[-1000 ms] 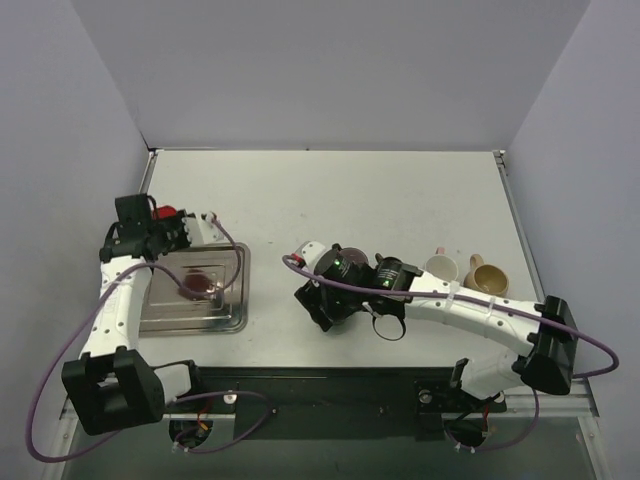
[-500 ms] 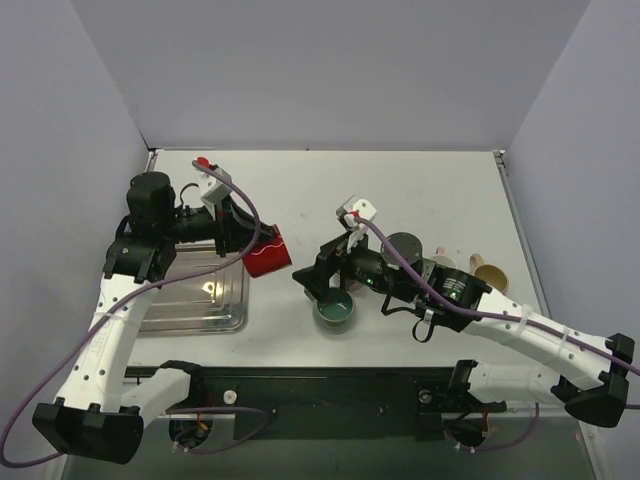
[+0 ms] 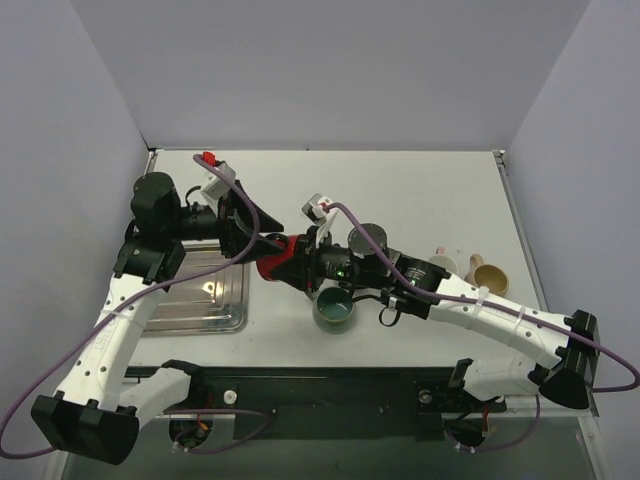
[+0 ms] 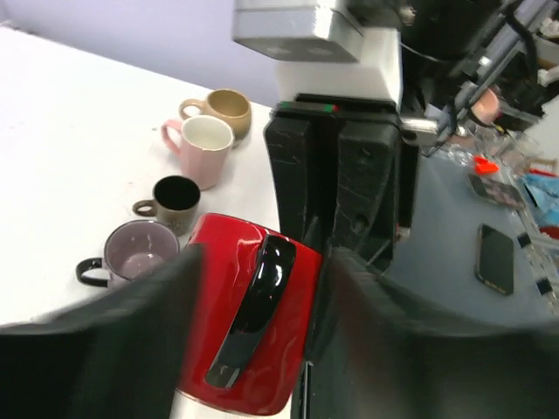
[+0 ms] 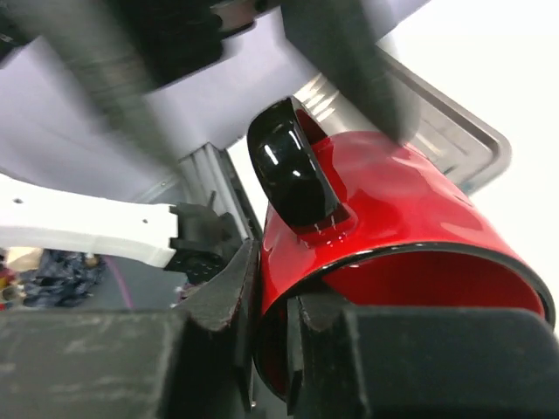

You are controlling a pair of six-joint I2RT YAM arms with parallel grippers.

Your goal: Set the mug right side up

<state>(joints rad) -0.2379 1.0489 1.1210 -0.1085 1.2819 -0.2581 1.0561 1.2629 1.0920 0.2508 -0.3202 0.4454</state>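
The red mug [image 3: 279, 264] with a black handle [image 4: 257, 319] hangs in the air over the table, tipped on its side, its mouth toward the right arm. My right gripper [image 5: 275, 297] is shut on the mug's rim, one finger inside the mouth and one outside, next to the handle [image 5: 294, 171]. My left gripper [image 4: 262, 260] stands open astride the mug [image 4: 288, 349], its blurred fingers [image 4: 131, 340] apart from the red wall. In the top view the left gripper [image 3: 256, 243] and the right gripper [image 3: 300, 266] meet at the mug.
A teal mug [image 3: 334, 309] stands upright just below the right gripper. A purple mug [image 4: 135, 254], a small black mug [image 4: 175, 195], a pink mug [image 4: 203, 143] and a tan mug [image 4: 224, 106] stand at the right. A metal tray [image 3: 226, 308] lies at the left.
The left gripper brought the red mug rightward from above the tray. The right gripper left the teal mug, closed on the red mug's rim, and the left gripper opened.
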